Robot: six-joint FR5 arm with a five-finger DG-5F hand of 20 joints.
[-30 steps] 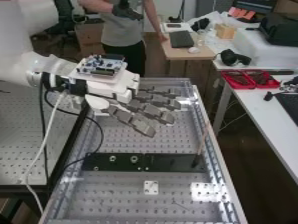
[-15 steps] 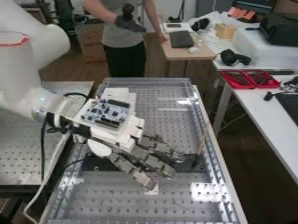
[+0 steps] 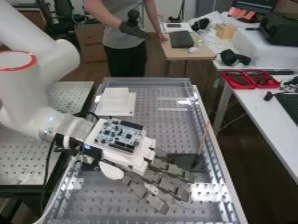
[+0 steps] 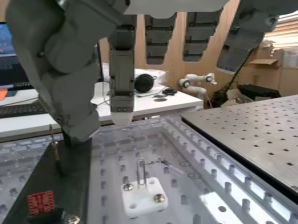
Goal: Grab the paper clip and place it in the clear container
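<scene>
Silver wire, thin and slightly shiny, forms the paper clip (image 4: pixel 141 172): a narrow, upright loop with a rounded top and two close, almost parallel sides. Its lower end meets a small white block (image 4: pixel 136 204) with rounded corners. A round metal screw head sits at each of two opposite corners of the block, and small holes mark its face. The block lies flat in the near part of a large tray (image 3: pixel 214 150) with see-through walls and a floor covered in rows of small holes.

The robot's dark grey hand (image 3: pixel 174 184) is open, its fingers straight and spread, pointing towards the near right. It is over the near half of the tray, above the area of the block. The wrist view shows a gap between the fingertips and the clip, with nothing held.

Just beside the block runs a flat dark strip (image 4: pixel 50 175), carrying a small red square (image 4: pixel 41 201) near one end. A thin rod (image 3: pixel 202 140) rises from the strip, close to the tray's right wall. At the far left of the tray sits a white square piece (image 3: pixel 115 103). Beyond the tray's left side is a perforated metal table (image 3: pixel 23 155); to the right, a white desk (image 3: pixel 256 107) holds red bins (image 3: pixel 249 80).
</scene>
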